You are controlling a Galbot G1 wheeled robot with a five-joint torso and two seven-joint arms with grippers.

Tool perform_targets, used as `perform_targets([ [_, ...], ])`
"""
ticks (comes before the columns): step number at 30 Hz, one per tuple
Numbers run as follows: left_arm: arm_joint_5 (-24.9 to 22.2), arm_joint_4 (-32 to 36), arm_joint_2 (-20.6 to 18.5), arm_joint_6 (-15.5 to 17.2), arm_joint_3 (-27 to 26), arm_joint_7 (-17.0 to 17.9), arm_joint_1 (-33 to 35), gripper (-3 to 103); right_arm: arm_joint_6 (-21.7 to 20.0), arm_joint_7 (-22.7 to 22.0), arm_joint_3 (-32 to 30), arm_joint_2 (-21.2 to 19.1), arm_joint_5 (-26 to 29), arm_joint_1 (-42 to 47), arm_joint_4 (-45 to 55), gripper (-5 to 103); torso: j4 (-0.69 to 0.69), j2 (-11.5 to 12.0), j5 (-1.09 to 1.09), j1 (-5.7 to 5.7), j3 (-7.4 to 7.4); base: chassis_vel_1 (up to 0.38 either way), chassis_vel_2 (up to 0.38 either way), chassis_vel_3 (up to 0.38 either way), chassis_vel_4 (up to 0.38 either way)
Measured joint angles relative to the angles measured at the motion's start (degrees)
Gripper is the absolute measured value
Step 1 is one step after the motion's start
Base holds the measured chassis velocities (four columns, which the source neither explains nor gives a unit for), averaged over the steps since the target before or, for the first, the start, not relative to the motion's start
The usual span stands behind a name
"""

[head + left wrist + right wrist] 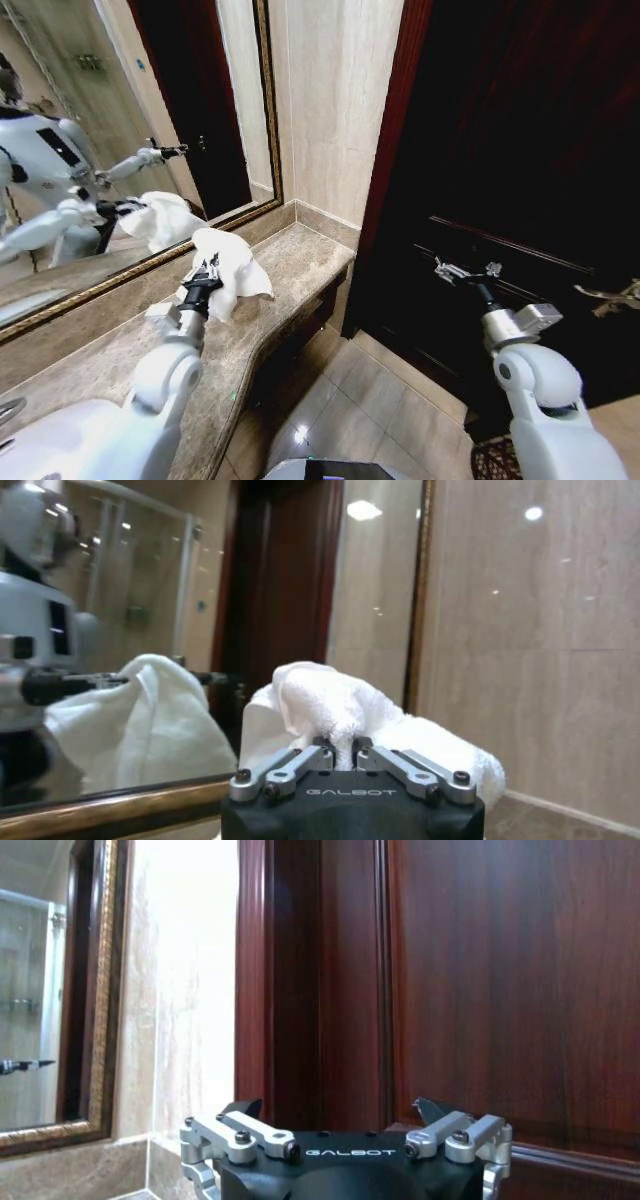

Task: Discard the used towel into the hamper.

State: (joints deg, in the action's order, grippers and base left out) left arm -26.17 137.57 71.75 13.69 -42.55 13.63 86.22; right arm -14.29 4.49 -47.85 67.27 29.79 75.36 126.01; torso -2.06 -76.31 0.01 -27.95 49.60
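The left tool (205, 270) is pinched on a fold of the white towel (235, 268) above the marble surface (300, 265), beside the mirror (120, 120). The hamper (497, 458) lies low at the robot's right, nearer the right arm, whose tool (466, 270) hangs wide and empty before the dark door (520, 130). The left wrist view shows the pinch (342, 750) close up; the head view alone catches the hamper's rim.

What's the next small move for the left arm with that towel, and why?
Probably carry the towel back toward the robot, on the way to the hamper. The left tool is already shut on a bunched fold of it, and the cloth hangs in the air above the countertop by the mirror. The hamper is barely visible, low by the right arm, so the towel must be carried over. The right tool hangs open near the dark door.
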Motion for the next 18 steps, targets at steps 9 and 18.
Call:
perform_targets([
  [9,3.75,6.39,8.33,0.64,-5.81,-6.41,9.29,7,0.08,-0.26,-0.98,-2.67,3.32,1.80,1.71,100,0.02,-0.01,0.00,0.01,-0.01,0.000,0.000,0.000,0.000],
  [18,6.83,6.06,20.23,-3.16,-7.91,-15.60,13.92,7,0.30,1.38,-1.49,-4.81,4.28,4.84,0.56,100,-0.01,-0.01,0.00,0.00,0.00,0.000,0.000,0.000,0.000],
])
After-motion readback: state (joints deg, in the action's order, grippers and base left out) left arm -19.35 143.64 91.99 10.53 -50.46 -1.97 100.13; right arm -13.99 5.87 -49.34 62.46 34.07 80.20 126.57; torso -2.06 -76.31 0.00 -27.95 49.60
